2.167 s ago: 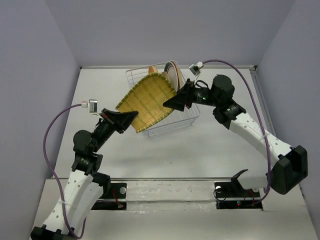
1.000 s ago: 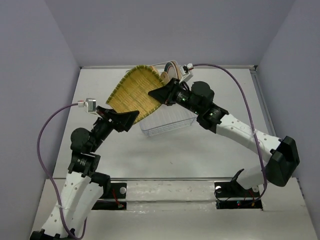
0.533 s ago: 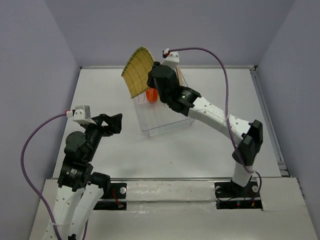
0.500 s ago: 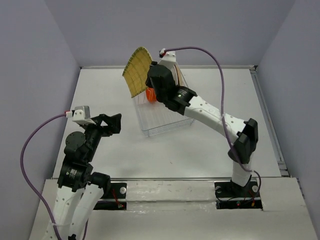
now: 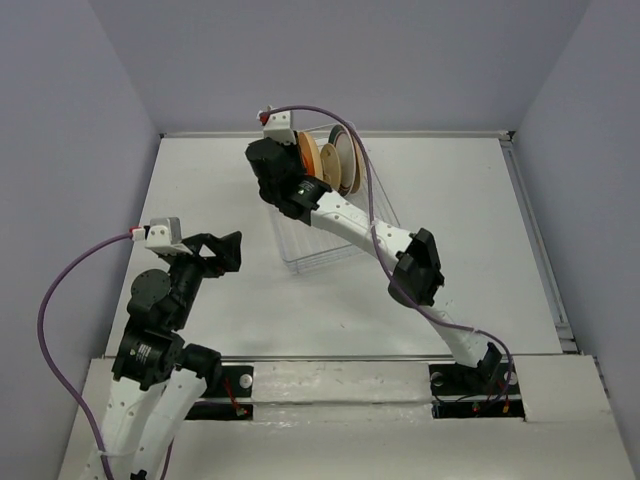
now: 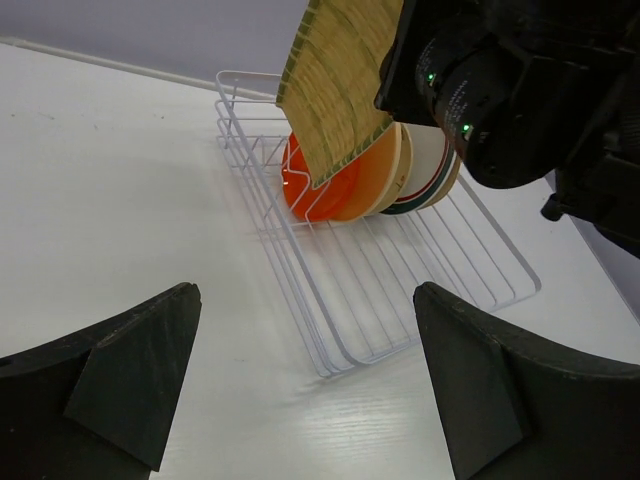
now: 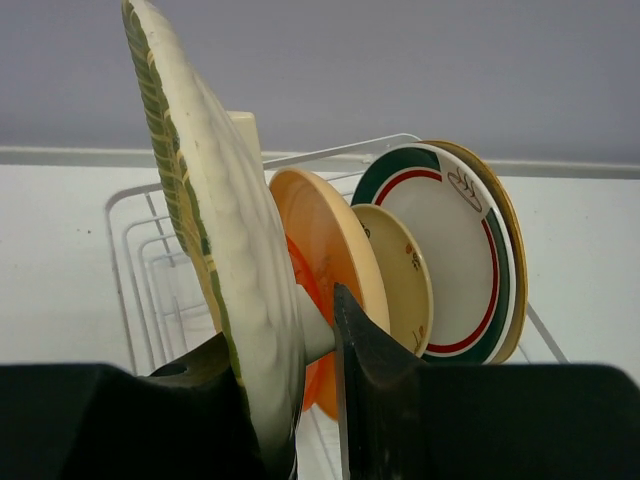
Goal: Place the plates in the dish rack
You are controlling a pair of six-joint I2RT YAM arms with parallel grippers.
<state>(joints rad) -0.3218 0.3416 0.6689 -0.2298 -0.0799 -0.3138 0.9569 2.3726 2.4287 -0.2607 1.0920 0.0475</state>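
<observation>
The striped plate [image 6: 335,90] is now swung upright over the dish rack [image 6: 430,333], gripped by the right claw [image 7: 290,340]; the wide-open, empty left claw [image 6: 305,292] is withdrawn, so slotting seems next.

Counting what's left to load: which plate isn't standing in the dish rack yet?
The squarish yellow-green striped plate; the right gripper holds it upright above the dish rack, while the round plates stand in it.

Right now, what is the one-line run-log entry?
left gripper: open, apart from dish rack | right gripper: shut on striped plate | striped plate: roughly upright, beside orange-red plate, over dish rack
</observation>
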